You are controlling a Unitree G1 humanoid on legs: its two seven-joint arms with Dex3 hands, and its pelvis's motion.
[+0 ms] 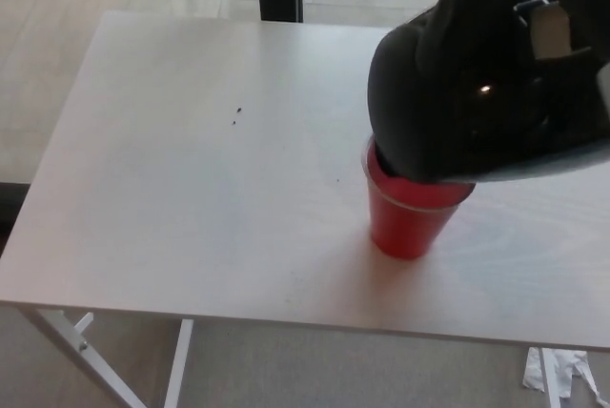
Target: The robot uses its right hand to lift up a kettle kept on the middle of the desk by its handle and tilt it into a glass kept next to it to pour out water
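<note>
Kettle (448, 93): a black body, held tilted in the air over the right part of the worktop (191, 189), with its lower front edge dipped down into the mouth of the cup (410, 222). The kettle covers most of the cup's opening; only a narrow arc of rim shows on the left and along the front. Whether liquid is running out cannot be told, since the kettle hides the inside of the cup.

Cup: red, with a pale rim, upright on the worktop, right of centre and near the front edge. It is a plastic cup rather than a glass.

Right robot hand (562, 55): comes in from the upper right corner, behind and above the kettle. It is black against the black kettle, so the separate fingers do not stand out. A light tan part and a grey edge of the arm show at the right border. The kettle hangs clear of the worktop with this robot hand closed on its handle side and nothing else supporting it.

Left robot hand: out of sight.

Worktop: pale white-grey, on white legs. Two small dark specks (237, 116) lie on it left of centre, well apart from the cup. Scraps of white paper (562, 372) lie on the floor at the lower right.
</note>
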